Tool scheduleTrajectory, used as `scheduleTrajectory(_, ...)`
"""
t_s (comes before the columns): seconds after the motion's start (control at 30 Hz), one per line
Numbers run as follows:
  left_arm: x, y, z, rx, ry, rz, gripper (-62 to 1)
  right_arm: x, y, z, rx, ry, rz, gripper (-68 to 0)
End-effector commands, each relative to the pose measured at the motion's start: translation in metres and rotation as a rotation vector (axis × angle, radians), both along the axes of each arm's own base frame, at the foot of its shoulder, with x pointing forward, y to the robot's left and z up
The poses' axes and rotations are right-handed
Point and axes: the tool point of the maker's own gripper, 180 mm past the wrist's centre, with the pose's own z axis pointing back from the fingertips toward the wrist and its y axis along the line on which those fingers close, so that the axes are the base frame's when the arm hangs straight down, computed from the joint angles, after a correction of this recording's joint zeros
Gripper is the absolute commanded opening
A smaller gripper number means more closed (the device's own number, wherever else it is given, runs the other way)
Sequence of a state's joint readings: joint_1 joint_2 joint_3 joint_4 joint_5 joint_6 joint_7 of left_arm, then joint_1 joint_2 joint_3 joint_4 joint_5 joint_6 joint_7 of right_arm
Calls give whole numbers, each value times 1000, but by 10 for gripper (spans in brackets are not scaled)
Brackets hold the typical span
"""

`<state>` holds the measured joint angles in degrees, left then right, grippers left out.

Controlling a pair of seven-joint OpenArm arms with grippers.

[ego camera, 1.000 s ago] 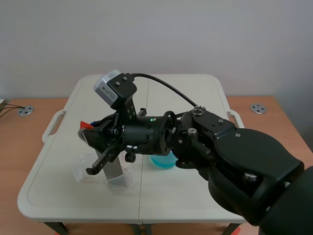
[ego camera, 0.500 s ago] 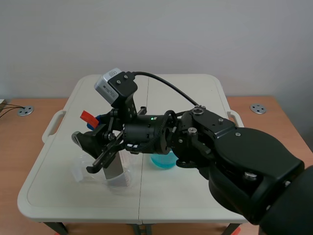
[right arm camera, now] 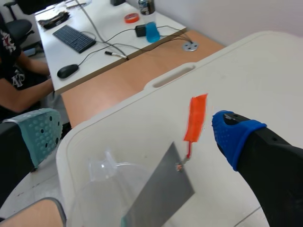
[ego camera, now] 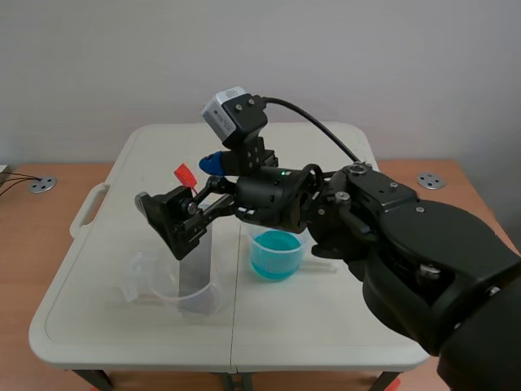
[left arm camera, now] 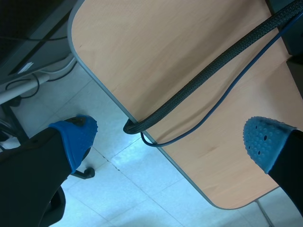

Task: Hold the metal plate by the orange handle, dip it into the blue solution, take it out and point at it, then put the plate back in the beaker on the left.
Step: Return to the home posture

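The metal plate (ego camera: 194,262) stands in the clear beaker (ego camera: 175,290) at the table's left, its orange handle (ego camera: 186,173) sticking up free. My right gripper (ego camera: 194,194) comes across from the right and is open, one finger on each side of the handle without touching it. Seen from the right wrist, the orange handle (right arm camera: 195,117) and grey plate (right arm camera: 161,189) lie between the open fingers of the right gripper (right arm camera: 137,135), above the beaker's rim (right arm camera: 102,166). The beaker of blue solution (ego camera: 275,252) stands just to the right. My left gripper (left arm camera: 170,139) is open and holds nothing.
The white folding table (ego camera: 326,326) sits on a wooden desk (ego camera: 49,236). From the left wrist I see a wooden tabletop edge (left arm camera: 189,71), black cables (left arm camera: 199,90) and floor. A keyboard (right arm camera: 75,38), a mouse (right arm camera: 67,71) and a seated person (right arm camera: 19,80) lie beyond the table.
My right gripper has opened and let go of the orange handle, its fingers still on each side of it. The plate now stands on its own in the left beaker.
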<state>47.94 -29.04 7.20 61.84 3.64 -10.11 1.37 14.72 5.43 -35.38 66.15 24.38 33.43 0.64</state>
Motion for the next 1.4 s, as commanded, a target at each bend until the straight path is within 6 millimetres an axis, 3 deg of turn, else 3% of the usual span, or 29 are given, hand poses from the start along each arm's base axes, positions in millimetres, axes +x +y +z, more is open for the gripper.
scheduleTrajectory(0.0, 0, 1, 2, -1, -4, -6, 14, 11, -3, 17, 21, -49, -11, -10)
scheduleTrajectory(0.27, 6, 5, 2, 9, -19, -7, 14, 24, -30, 19, -13, -78, -60, -10)
scheduleTrajectory(0.47, 32, 47, 14, 104, -86, 22, 14, 23, -53, 29, -66, -140, -56, -10)
scheduleTrajectory(0.7, 88, 98, 69, 223, -317, -24, 14, 6, -82, 40, -114, -195, -56, -10)
scheduleTrajectory(0.83, 119, 106, 111, 223, -492, -35, 14, -2, -106, 48, -111, -201, -101, -10)
scheduleTrajectory(0.97, 141, 88, 149, 126, -654, -22, 14, -11, -125, 58, -97, -203, -135, -10)
scheduleTrajectory(1.2, 169, 26, 197, -96, -873, -47, 14, -21, -159, 61, -118, -194, -207, -10)
scheduleTrajectory(1.37, 181, -15, 225, -250, -959, -67, 14, -34, -171, 57, -136, -178, -224, -10)
